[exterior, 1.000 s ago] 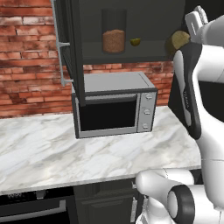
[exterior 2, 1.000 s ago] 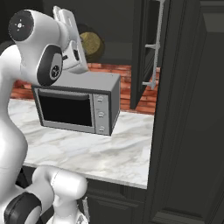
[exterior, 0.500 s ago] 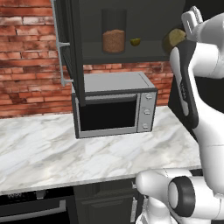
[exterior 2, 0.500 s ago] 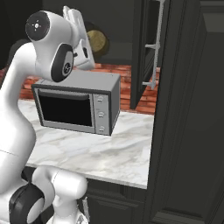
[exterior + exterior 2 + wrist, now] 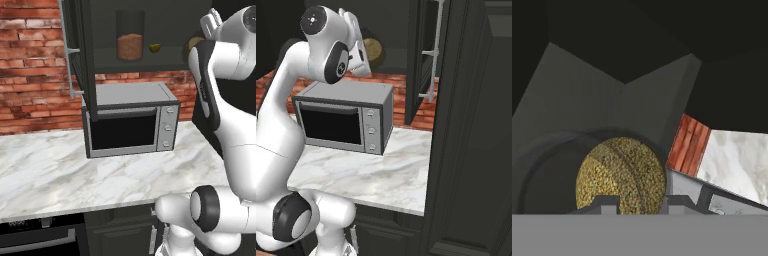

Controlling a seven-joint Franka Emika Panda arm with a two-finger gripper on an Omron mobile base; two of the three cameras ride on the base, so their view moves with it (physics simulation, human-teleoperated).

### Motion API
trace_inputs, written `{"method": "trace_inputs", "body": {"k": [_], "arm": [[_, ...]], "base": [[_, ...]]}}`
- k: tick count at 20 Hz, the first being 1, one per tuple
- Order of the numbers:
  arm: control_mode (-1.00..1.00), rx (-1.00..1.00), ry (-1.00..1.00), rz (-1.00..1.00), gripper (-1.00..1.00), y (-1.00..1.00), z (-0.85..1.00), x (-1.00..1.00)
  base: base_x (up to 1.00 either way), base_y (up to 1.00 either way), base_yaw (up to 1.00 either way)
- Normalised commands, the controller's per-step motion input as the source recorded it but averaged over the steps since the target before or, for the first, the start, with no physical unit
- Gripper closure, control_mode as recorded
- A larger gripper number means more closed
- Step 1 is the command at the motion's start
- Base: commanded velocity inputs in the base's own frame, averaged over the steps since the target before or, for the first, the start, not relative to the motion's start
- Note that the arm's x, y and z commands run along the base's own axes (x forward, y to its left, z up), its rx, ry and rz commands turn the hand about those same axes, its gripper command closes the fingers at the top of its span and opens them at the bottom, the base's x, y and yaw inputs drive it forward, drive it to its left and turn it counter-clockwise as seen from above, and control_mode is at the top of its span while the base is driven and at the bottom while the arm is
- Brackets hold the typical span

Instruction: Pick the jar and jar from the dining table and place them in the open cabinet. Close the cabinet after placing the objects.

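Olive-yellow jar lies tilted, round end toward the camera, gripped between the jaws in front of the cabinet.

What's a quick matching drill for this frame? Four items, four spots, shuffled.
Items:
1. jar with reddish-brown filling
2. jar with olive-yellow filling
3. microwave
4. small yellow fruit

Spots:
A. on the marble counter, below the cabinet
B. between the jaws of the gripper, up at cabinet height
C. on the cabinet shelf, just right of a jar
D. standing on the cabinet shelf, nearer the open door

Pairs: 1-D, 2-B, 3-A, 4-C
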Motion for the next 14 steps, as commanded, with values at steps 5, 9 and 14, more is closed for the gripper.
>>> {"method": "trace_inputs", "body": {"k": [5,9,14], "arm": [[-1.0,0.0,0.05,0.0,1.0,-0.07,0.0,0.26],[-1.0,0.0,0.01,0.0,1.0,0.0,0.0,0.23],[-1.0,0.0,-0.01,0.0,1.0,0.0,0.0,0.15]], "base": [[0.0,0.0,0.0],[0.0,0.0,0.0],[0.0,0.0,0.0]]}}
